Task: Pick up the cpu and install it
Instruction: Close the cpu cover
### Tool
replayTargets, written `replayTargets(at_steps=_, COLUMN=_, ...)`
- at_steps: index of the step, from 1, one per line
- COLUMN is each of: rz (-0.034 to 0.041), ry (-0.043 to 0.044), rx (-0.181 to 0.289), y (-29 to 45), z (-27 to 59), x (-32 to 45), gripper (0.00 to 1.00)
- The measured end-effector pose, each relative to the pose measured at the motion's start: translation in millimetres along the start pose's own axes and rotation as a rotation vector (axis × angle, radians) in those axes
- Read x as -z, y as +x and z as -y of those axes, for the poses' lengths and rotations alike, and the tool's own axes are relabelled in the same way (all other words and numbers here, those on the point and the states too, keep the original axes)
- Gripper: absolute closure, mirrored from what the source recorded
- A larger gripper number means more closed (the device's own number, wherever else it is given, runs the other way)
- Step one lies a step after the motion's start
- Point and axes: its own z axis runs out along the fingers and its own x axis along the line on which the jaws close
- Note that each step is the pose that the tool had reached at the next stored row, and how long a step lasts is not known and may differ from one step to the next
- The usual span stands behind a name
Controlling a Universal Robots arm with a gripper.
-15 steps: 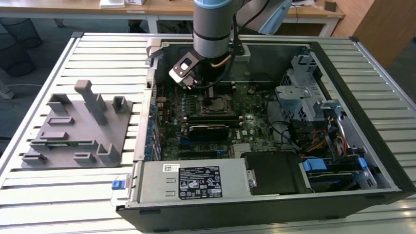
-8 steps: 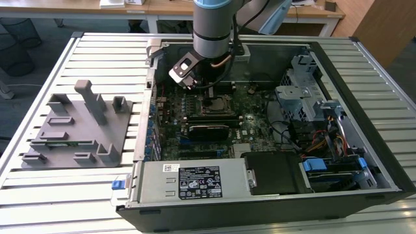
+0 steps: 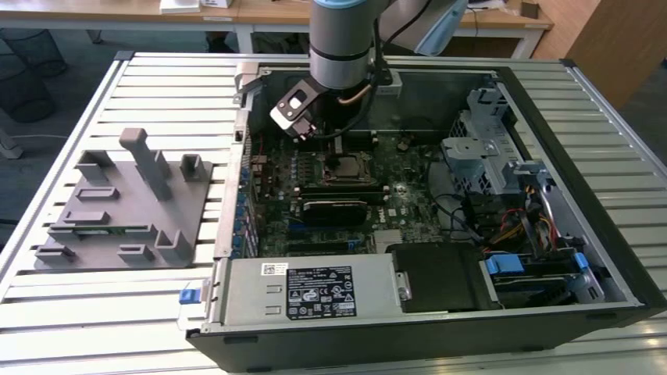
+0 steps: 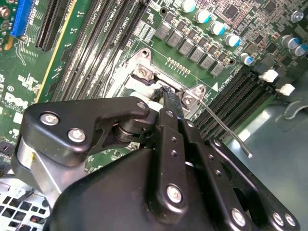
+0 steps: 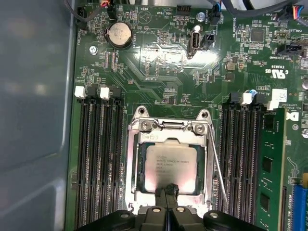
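Right, in the exterior view I have the open computer case (image 3: 417,337) lying on the slatted tabletop (image 3: 156,86), with the arm (image 3: 342,39) reaching into it from the upper middle of the frame. The pincer (image 3: 340,158) hangs low over the motherboard (image 3: 407,168), at the socket (image 3: 351,170) in the upper middle of the board. A grey fixture block (image 3: 120,211) sits on the tabletop at the exterior view's left, well apart from the arm. The silver power supply (image 3: 312,289) lies along the lower edge of the case in the frame.

In the first wrist view I see the cpu (image 5: 171,161) lying flat inside the socket's metal frame, silver top up, between two banks of black memory slots (image 5: 98,159). The pincer's two black fingertips (image 5: 162,195) are pressed together with nothing between them. They sit at the middle of one edge of the cpu, and I cannot tell whether they touch it. A thin retention lever (image 5: 217,163) runs alongside the socket, and a round coin battery (image 5: 119,34) lies well apart from it.

In the second wrist view the pincer's black body is in the foreground, its closed tips at the socket frame. The lever sticks out just beside them, and a row of blue-topped capacitors (image 4: 211,24) stands beyond the socket.
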Motion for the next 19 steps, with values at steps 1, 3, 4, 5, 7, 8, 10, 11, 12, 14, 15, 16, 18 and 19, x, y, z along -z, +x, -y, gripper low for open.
replayTargets(at_steps=1, rz=0.0000, ry=0.0000, rx=0.000, y=0.0, z=0.0, x=1.4, gripper=0.89)
replayTargets(at_steps=3, rz=0.0002, ry=0.0001, rx=0.000, y=0.0, z=0.0, x=3.6, gripper=0.89)
replayTargets(at_steps=4, rz=0.0001, ry=0.0001, rx=0.000, y=0.1, z=0.0, x=4.2, gripper=0.89)
replayTargets(at_steps=5, rz=-0.0001, ry=-0.0001, rx=0.000, y=0.1, z=0.0, x=4.4, gripper=0.89)
replayTargets(at_steps=7, rz=-0.0002, ry=-0.0001, rx=0.000, y=0.1, z=0.0, x=4.4, gripper=0.89)
replayTargets(at_steps=8, rz=-0.0002, ry=-0.0001, rx=0.000, y=0.1, z=0.0, x=4.4, gripper=0.89)
replayTargets(at_steps=10, rz=0.0008, ry=0.0001, rx=0.000, y=0.2, z=0.2, x=4.0, gripper=0.89)
replayTargets(at_steps=11, rz=0.0011, ry=0.0002, rx=0.000, y=0.2, z=0.4, x=3.4, gripper=0.89)
replayTargets(at_steps=12, rz=0.0012, ry=0.0001, rx=0.000, y=0.3, z=0.8, x=2.7, gripper=0.89)
replayTargets(at_steps=14, rz=0.0012, ry=0.0001, rx=0.000, y=0.3, z=1.6, x=1.1, gripper=0.89)
replayTargets(at_steps=15, rz=0.0012, ry=0.0001, rx=0.000, y=0.3, z=1.9, x=0.4, gripper=0.89)
replayTargets(at_steps=16, rz=0.0012, ry=0.0001, rx=0.000, y=0.3, z=2.2, x=-0.3, gripper=0.89)
replayTargets(at_steps=18, rz=0.0011, ry=0.0000, rx=0.000, y=0.3, z=2.6, x=-1.6, gripper=0.89)
replayTargets(at_steps=19, rz=0.0011, ry=0.0000, rx=0.000, y=0.3, z=2.6, x=-2.3, gripper=0.89)
